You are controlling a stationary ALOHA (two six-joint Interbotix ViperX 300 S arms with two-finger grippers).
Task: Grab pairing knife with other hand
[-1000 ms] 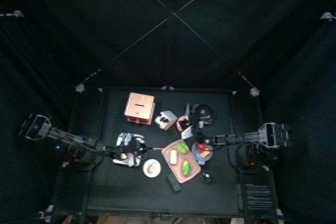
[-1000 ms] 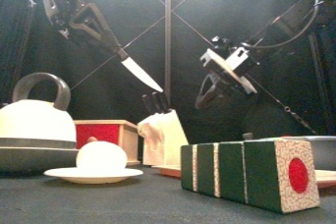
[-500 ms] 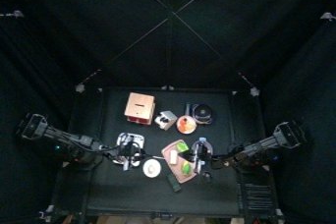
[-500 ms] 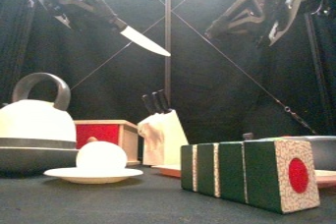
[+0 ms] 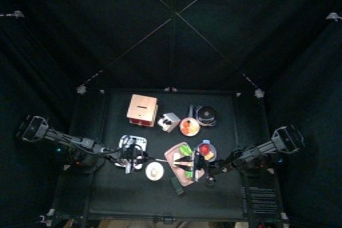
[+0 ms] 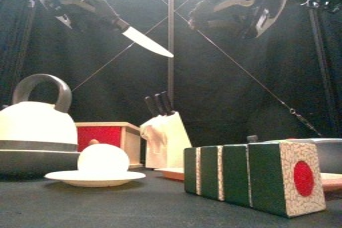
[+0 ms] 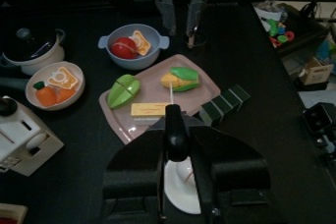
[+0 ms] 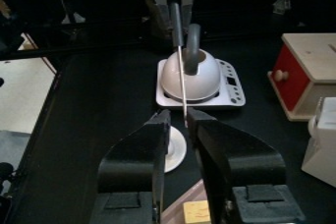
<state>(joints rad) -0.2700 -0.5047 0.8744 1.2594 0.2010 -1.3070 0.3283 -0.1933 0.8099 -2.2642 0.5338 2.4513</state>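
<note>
While the left gripper [image 6: 91,8] clamps the paring knife [image 6: 144,40] high above the kettle [image 6: 36,127], blade slanting right.
Right gripper [image 6: 254,7] hangs high opposite, jaws seemingly parted narrowly, apart from the blade.

paring knife [image 6: 139,39] airborne, white blade angled down-right, handle gripped.

Both arms reach in high over the table's [image 5: 100,207] near half. Left gripper [image 5: 131,155] sits at left-center, over the kettle area; right gripper [image 5: 211,164] over the pink board [image 5: 182,156]. Jaws too small to read. Farther back: red-and-wood box [image 5: 142,106], then a white block [image 5: 170,122], orange bowl [image 5: 190,127], dark pot [image 5: 205,113]. White plate [image 5: 156,172] near the board's left edge.
</note>
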